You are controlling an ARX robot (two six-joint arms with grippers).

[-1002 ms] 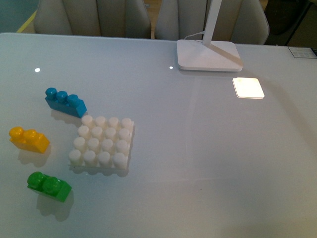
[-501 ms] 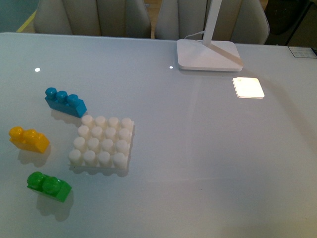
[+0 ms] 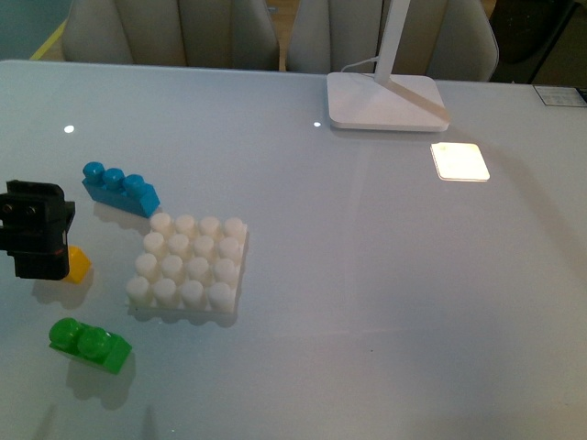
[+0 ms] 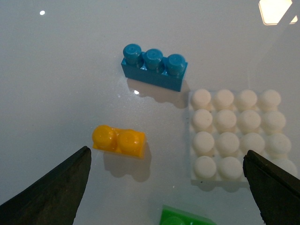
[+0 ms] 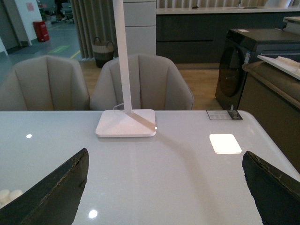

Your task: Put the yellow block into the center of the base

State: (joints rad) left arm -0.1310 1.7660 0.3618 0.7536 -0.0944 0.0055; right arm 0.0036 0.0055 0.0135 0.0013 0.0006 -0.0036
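The yellow block (image 4: 118, 141) lies on the table left of the white studded base (image 4: 236, 133); in the front view only its right end (image 3: 80, 264) shows behind my left gripper (image 3: 37, 240). That gripper (image 4: 166, 152) hangs open above the table with nothing between its fingers, and the yellow block sits just inside its one dark finger (image 4: 56, 190). The base (image 3: 190, 263) has bare studs. My right gripper (image 5: 165, 153) is open over bare table, far from the block, and does not show in the front view.
A blue three-stud brick (image 3: 120, 188) lies behind the base, a green brick (image 3: 90, 345) in front of it to the left. A white lamp foot (image 3: 385, 101) with its stem stands at the back, next to a bright reflection (image 3: 459, 161). Chairs stand beyond the table edge.
My left gripper has come into the front view from the left and now covers most of the yellow block. The bricks and the base have not moved.
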